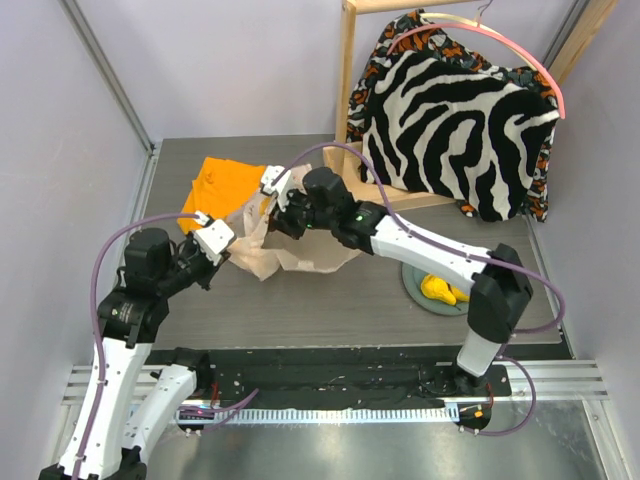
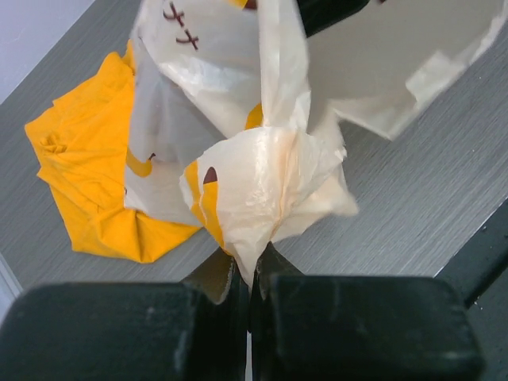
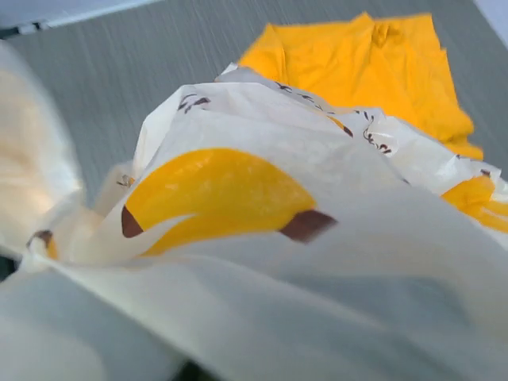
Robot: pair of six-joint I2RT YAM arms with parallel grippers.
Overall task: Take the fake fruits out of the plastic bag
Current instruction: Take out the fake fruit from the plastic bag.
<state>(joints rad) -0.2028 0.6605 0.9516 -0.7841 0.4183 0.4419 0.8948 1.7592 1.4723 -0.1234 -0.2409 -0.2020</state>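
Beyond the left pincer (image 2: 252, 268) clenched on the plastic bag (image 2: 266, 171), the closed right pincer (image 1: 283, 218) seems to open it; next, spread wider.

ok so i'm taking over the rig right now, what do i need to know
Left gripper: shut, pinching a fold of the plastic bag.
Right gripper: shut at the bag's upper edge; what it grips is hidden.
The bag sits mid-table, next to the orange cloth.
Done: yellow fruit lies on the grey dish on the right.
Left: get out any fruit inside the bag; its contents cannot be seen.
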